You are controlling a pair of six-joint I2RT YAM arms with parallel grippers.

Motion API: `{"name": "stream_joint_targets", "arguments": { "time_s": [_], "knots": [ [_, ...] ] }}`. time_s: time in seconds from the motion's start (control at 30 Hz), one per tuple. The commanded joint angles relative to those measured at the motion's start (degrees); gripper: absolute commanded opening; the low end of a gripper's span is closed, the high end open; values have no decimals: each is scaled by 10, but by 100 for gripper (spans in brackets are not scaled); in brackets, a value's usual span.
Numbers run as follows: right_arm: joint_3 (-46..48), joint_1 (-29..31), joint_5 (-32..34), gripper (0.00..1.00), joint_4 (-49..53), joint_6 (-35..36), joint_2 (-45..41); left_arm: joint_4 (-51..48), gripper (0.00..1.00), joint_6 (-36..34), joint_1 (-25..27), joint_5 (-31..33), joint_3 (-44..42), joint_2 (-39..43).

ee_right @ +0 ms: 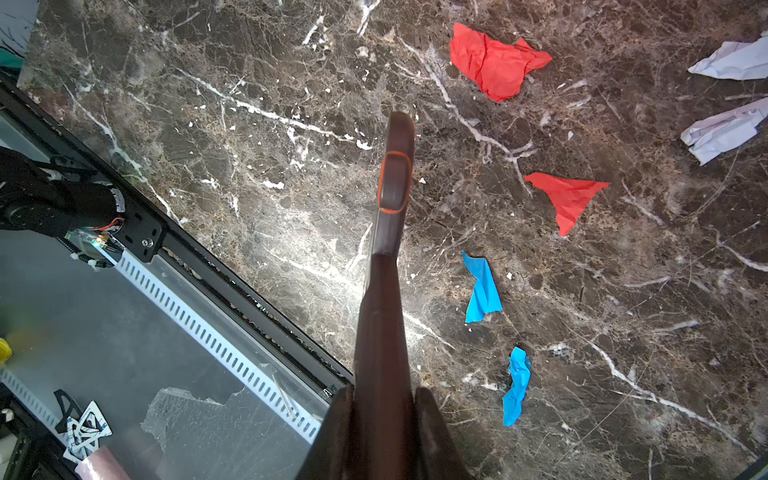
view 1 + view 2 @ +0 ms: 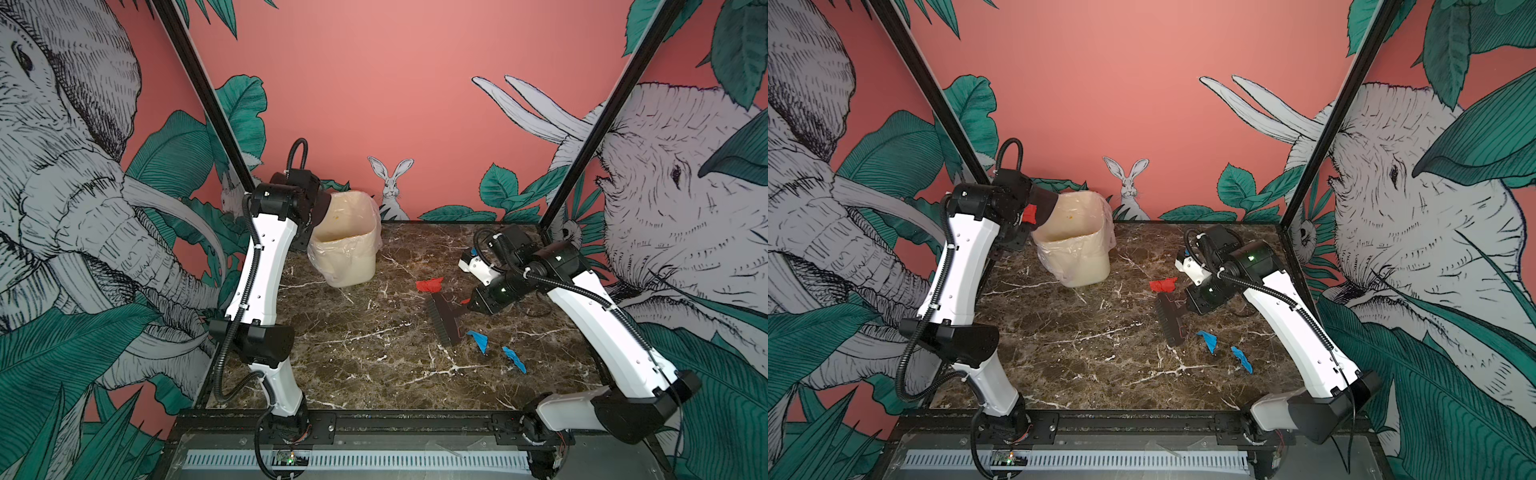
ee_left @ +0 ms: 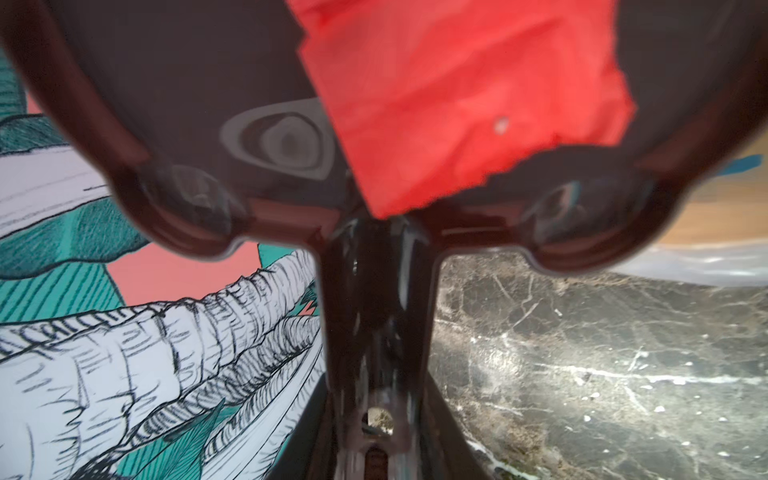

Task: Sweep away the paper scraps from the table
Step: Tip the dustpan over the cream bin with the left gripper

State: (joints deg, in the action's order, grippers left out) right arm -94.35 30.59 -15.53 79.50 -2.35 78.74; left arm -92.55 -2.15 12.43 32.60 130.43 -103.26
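At the back left, my left gripper (image 2: 1013, 237) is shut on the handle of a dark brown dustpan (image 2: 322, 205), tilted over the cream bin (image 2: 349, 249). A red scrap (image 3: 465, 104) lies in the pan. My right gripper (image 2: 473, 305) is shut on a dark brush (image 2: 442, 318), whose bristles rest on the marble table (image 2: 353, 353) right of centre. Loose paper scraps lie around the brush: a crumpled red one (image 2: 429, 285), a red triangle (image 1: 569, 199), two blue ones (image 2: 478, 340) (image 2: 514, 359) and two white ones (image 1: 735, 60) (image 1: 723, 133).
The bin (image 2: 1075, 253) is lined with a clear bag and stands at the table's back left corner. A black frame rail and a grey slotted panel (image 2: 374, 459) run along the front edge. Black posts (image 2: 582, 166) rise at the back corners.
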Motion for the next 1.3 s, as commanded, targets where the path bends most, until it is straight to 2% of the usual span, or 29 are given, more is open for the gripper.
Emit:
{"name": "stream_joint_targets", "arguments": {
  "time_s": [0.0,0.1,0.47,0.9,1.17,1.27],
  "knots": [
    [-14,-2,-13,0,-6,3,-3,-67,0,-23,-2,20,-10,23],
    [-18,-2,-14,0,-3,3,0,-62,0,-36,1,21,-10,28],
    [-26,-2,-20,0,5,4,5,-39,0,-81,48,91,-48,26],
    [-28,-3,-20,0,15,11,7,39,0,-178,88,216,-74,28],
    [-35,-3,-21,0,20,16,16,178,0,-306,120,287,-130,53],
    [-37,-3,-21,0,23,16,17,249,0,-381,133,320,-170,62]
  ]
}}
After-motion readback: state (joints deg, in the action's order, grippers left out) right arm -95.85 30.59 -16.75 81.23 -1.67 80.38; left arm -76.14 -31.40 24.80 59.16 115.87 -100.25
